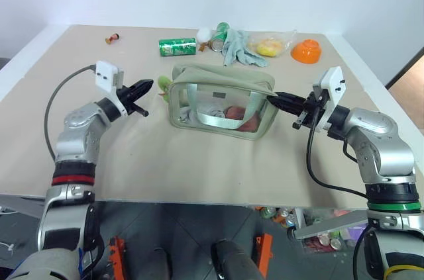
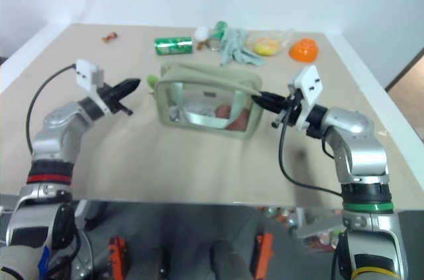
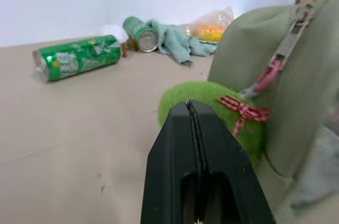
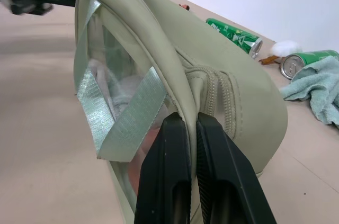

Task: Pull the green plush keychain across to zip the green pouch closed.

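Finds the green pouch (image 1: 222, 81) standing on the counter (image 1: 199, 167) between the two arms, long axis running across from the robot's left to its right. Locates the green plush keychain (image 1: 163, 83) at the pouch's left end, hanging against the end wall from the zipper pull (image 3: 288, 49) by a short pink cord (image 3: 265, 78), with a small red bow (image 3: 241, 110) on its face. Records the left fingers (image 1: 148, 84) pressed fully together with nothing between them, tips just beside the keychain on its outer side and apart from it, pointing along the pouch's long axis toward the right. Records the right fingers (image 1: 277, 96) clamped shut on a fold of fabric at the pouch's right end, bracing it. Notes the zipper (image 4: 222, 97) at that right end with its two rows of teeth apart, as seen from the right wrist. Judges the slider to sit at or close to the left end of its run, so the closing looks still to be done. Judges the left arm far the nearer to the keychain. Advises opening the left fingers, closing them on the plush straight ahead, then drawing rightward along the long axis toward the right-hand hold. Flags a risk of dragging the whole pouch if that hold slips.
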Controlling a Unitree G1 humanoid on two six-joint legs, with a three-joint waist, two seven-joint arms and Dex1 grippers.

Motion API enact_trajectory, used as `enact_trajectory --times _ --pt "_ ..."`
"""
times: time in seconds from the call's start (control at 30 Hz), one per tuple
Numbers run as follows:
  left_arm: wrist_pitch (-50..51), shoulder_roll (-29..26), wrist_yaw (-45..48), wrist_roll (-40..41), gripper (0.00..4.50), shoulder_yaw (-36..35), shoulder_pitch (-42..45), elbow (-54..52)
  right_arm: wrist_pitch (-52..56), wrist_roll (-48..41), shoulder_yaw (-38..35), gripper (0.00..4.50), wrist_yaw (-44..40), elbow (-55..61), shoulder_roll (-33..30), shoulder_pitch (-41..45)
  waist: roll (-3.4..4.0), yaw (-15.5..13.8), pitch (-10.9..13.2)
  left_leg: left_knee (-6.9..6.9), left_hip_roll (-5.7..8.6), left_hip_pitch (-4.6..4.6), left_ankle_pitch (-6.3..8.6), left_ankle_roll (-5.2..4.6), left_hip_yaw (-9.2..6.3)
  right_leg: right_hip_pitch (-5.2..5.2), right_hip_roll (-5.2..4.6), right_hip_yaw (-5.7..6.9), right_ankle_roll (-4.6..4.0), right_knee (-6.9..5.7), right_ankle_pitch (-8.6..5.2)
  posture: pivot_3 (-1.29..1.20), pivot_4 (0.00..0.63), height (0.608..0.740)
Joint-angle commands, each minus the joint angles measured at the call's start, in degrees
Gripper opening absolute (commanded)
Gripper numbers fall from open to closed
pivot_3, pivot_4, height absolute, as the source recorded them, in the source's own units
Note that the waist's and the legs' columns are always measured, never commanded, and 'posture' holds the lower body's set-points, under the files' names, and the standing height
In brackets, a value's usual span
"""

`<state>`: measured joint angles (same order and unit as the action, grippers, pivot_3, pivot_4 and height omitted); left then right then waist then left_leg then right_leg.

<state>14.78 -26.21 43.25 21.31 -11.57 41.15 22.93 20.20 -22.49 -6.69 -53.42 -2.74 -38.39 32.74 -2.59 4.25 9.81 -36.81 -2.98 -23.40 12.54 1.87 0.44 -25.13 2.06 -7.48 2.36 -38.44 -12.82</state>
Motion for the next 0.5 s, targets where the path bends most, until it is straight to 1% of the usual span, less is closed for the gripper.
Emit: enact_trajectory --times 0.03,0.13,0.17,0.23,0.3,0.33,0.5 --pt "2.8 -2.0 -0.7 0.3 0.02 0.0 -2.5 -7.3 0.0 -0.7 -1.4 0.00 0.2 2.3 -0.9 0.0 0.00 0.0 0.0 -0.03 0.00 0.02 0.00 0.01 -0.01 0.02 0.00 0.01 0.06 -0.01 -0.03 0.00 0.150 0.740" --pt "6.1 -2.4 1.0 1.1 0.02 1.8 -4.5 -10.2 -0.1 -0.6 -1.3 0.00 0.2 2.3 -1.0 -0.2 0.00 0.0 0.0 -0.14 0.01 0.06 -0.03 0.01 -0.02 0.09 0.00 0.03 0.28 -0.06 -0.17 0.00 0.150 0.740" --pt "6.5 -2.3 1.0 0.7 0.25 2.4 -4.9 -10.4 -0.1 -0.6 -1.3 0.00 0.1 2.3 -1.0 -0.1 0.00 0.0 0.0 -0.20 0.01 0.06 -0.03 0.01 -0.03 0.11 0.00 0.04 0.28 -0.08 -0.17 0.00 0.150 0.740" --pt "7.1 -2.1 1.3 0.3 0.78 3.2 -5.3 -10.4 -0.1 -0.6 -1.4 0.00 0.1 2.1 -1.1 -0.1 0.00 0.0 0.0 -0.29 0.02 0.06 -0.03 0.01 -0.07 0.16 0.00 0.06 0.28 -0.10 -0.17 0.00 0.150 0.740" --pt "6.6 -1.9 1.3 -0.2 1.57 3.9 -5.5 -10.4 -0.2 -0.5 -1.3 0.00 0.1 2.0 -1.1 0.0 0.00 0.0 0.0 -0.38 0.02 0.04 -0.03 0.01 -0.09 0.17 0.00 0.08 0.28 -0.10 -0.17 0.00 0.150 0.740" --pt "6.3 -1.7 1.3 -0.4 1.83 4.3 -5.5 -10.5 -0.2 -0.5 -1.3 0.00 0.0 2.0 -1.1 0.0 0.00 0.0 0.0 -0.39 0.02 0.04 -0.03 0.01 -0.09 0.17 0.00 0.07 0.28 -0.11 -0.17 0.00 0.150 0.740" --pt "6.4 -1.2 1.7 0.3 3.57 4.8 -5.5 -11.4 -0.4 -0.4 -1.4 0.00 -0.1 1.9 -1.3 0.0 0.00 0.0 0.0 -0.41 0.02 0.04 -0.03 0.01 -0.11 0.18 0.00 0.08 0.28 -0.13 -0.17 0.00 0.150 0.740"
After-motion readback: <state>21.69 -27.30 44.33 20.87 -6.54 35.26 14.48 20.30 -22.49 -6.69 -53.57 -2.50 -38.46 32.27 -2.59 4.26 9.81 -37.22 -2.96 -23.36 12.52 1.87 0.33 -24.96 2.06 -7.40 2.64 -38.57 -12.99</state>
